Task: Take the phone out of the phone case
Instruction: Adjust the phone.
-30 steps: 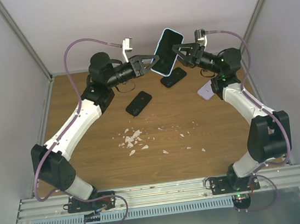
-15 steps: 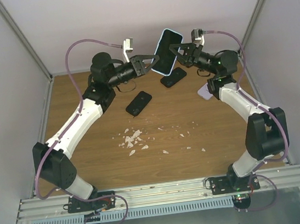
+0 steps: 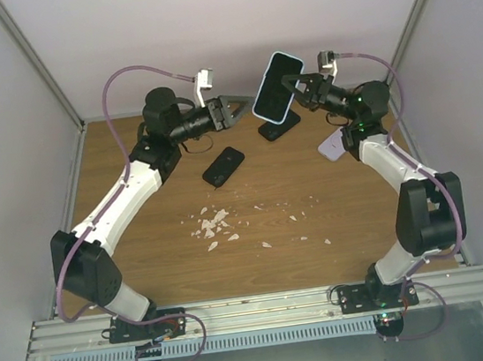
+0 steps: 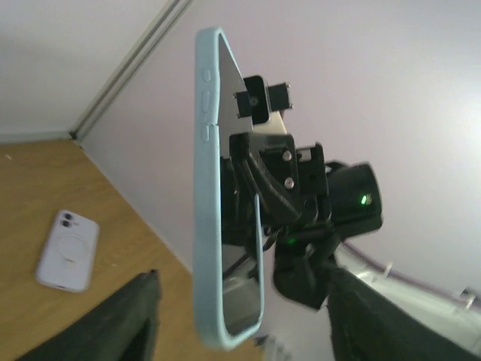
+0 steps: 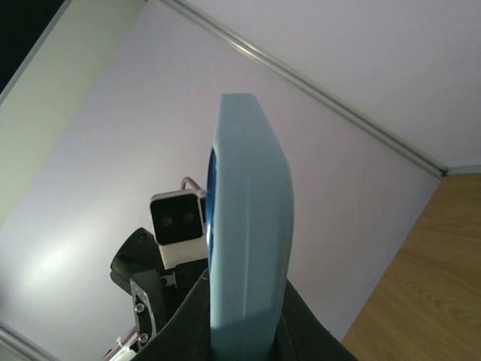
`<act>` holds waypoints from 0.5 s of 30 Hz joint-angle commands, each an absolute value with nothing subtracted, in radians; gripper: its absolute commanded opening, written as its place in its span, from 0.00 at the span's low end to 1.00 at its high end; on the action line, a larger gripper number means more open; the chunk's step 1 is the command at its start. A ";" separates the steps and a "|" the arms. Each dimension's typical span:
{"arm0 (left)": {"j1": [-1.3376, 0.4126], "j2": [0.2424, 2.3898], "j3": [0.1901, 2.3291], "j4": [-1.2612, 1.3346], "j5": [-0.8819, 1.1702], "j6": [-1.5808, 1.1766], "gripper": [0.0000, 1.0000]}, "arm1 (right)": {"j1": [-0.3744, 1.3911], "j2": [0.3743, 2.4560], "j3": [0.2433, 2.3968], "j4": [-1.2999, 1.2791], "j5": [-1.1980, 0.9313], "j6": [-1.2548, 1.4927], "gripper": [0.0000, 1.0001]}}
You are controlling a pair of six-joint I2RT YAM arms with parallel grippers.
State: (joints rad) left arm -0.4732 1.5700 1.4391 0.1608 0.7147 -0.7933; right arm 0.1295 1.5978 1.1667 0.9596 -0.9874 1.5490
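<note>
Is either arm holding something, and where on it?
The right gripper pinches the cased phone at one long edge; the left gripper is open and empty.

A robotics lab cell: white panel walls (image 3: 203, 25), aluminium rail (image 3: 258, 306), wooden tabletop (image 3: 295, 178).

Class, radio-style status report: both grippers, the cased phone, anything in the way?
Left gripper open, clear of the cased phone. Right gripper shut on it, holding it aloft; phone not yet out. Nothing in the way.
</note>
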 commanded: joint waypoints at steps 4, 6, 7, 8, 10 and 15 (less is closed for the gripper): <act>-0.375 1.505 1.388 0.133 0.931 -0.635 0.83 | 0.082 1.551 1.124 1.066 -1.024 1.486 0.00; -0.359 1.508 1.397 0.065 0.983 -0.567 0.85 | 0.074 1.550 1.110 1.113 -1.055 1.484 0.01; -0.356 1.512 1.405 0.021 1.008 -0.529 0.86 | 0.070 1.552 1.105 1.137 -1.069 1.488 0.01; -0.353 1.515 1.409 -0.016 1.036 -0.478 0.86 | 0.067 1.556 1.099 1.168 -1.085 1.497 0.01; -0.353 1.512 1.404 -0.066 1.073 -0.433 0.86 | 0.064 1.570 1.085 1.268 -1.105 1.539 0.01; -0.363 1.484 1.369 -0.085 1.088 -0.381 0.84 | 0.065 1.581 1.066 1.370 -1.120 1.564 0.00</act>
